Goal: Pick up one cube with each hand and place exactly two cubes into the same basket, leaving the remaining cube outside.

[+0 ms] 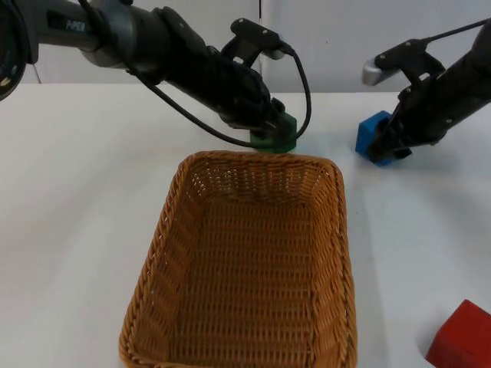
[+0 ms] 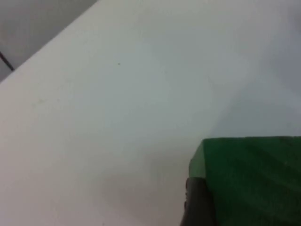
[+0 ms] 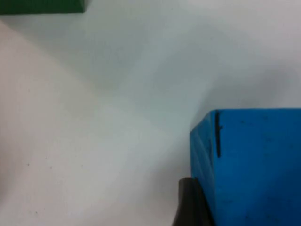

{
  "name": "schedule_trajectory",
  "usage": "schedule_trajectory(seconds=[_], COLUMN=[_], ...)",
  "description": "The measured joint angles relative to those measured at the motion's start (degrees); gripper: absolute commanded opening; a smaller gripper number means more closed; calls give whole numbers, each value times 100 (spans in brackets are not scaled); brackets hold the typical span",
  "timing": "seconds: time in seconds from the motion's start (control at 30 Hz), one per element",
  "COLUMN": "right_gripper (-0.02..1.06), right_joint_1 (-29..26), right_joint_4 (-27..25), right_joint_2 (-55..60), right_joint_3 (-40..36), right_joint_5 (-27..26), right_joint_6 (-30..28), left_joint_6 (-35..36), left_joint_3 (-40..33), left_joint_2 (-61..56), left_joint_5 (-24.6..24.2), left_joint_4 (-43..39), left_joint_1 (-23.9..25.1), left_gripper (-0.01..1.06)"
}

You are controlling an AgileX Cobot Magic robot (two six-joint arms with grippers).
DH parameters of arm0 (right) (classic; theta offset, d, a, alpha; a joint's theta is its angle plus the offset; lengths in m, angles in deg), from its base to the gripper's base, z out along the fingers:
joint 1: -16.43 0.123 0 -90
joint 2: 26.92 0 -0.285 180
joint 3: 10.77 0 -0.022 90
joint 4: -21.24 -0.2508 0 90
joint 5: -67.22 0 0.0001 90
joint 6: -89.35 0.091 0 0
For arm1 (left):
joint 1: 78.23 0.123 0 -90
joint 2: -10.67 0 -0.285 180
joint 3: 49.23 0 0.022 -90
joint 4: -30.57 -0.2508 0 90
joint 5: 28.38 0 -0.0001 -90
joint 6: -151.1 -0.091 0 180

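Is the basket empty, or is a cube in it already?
Empty: the basket shows just woven bottom. The green cube and blue cube are outside.

The red cube [image 1: 462, 338] is cut off at the picture's corner; the left hand [image 1: 270, 132] covers much of the green cube [image 1: 281, 139].
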Motion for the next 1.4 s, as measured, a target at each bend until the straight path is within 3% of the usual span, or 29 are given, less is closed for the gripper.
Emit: schedule_trajectory(seconds=[0.3, 0.63, 0.97, 1.4], right_gripper=[0, 0, 0, 0], right_joint_1=[0, 0, 0, 0], right_joint_4=[0, 0, 10, 21], right_joint_2=[-580, -1669, -2799, -3082], right_joint_3=[0, 0, 0, 0], right_joint_5=[-5, 169, 657, 1287], right_joint_6=[0, 156, 482, 977], left_joint_6=[0, 90, 1229, 2320], left_joint_3=[0, 0, 0, 0], left_joint_2=[-254, -1084, -1761, -2117], left_joint_5=[2, -561, -1113, -2018], left_joint_4=[24, 2, -873, -1619], left_joint_1=[0, 0, 0, 0], left_gripper=[0, 0, 0, 0])
